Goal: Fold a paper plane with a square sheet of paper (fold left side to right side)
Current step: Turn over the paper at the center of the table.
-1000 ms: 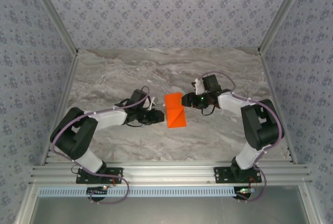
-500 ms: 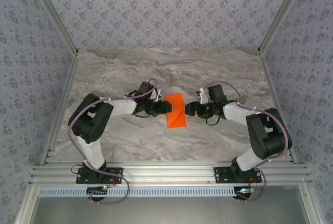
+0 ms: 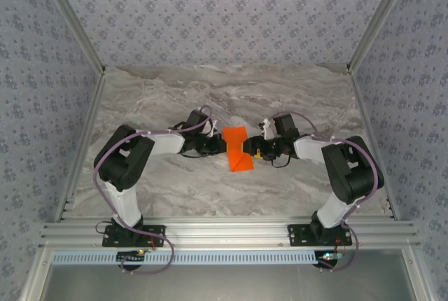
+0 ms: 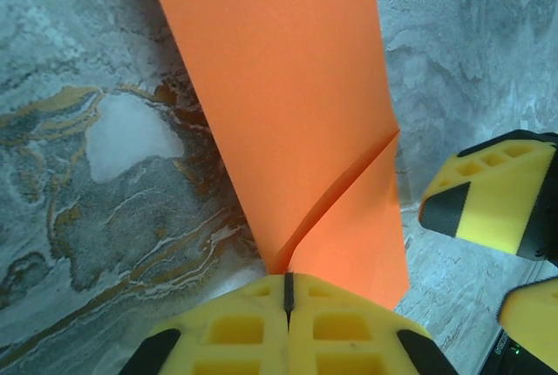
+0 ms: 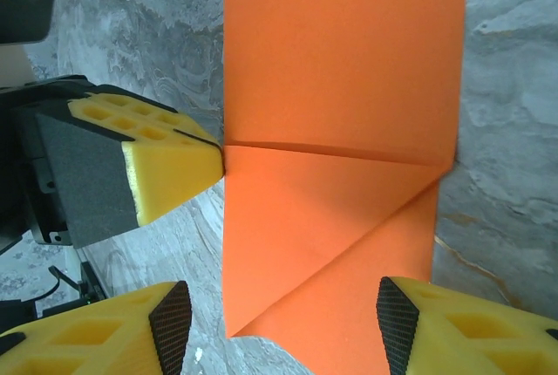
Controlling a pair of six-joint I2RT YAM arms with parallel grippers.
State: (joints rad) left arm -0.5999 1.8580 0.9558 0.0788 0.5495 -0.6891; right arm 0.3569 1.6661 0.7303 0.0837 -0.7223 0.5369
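Paper (image 3: 236, 150): lies mid-way across the marble table (image 3: 161, 98), directly between my two grippers, with a diagonal flap already creased at its near end.
Long axis: runs away from my bases, with the near end tipped slightly to the right.
Left gripper (image 4: 288, 292): pads pressed together on the left edge where the flap's crease meets it; that edge looks nipped and lifted a little.
Right gripper (image 5: 279, 330): jaws apart, nothing held, poised just beside the right edge.
Bearing for the fold: the left edge must cross the short axis towards my right gripper. As I judge it, my left arm is the one placed to carry it.
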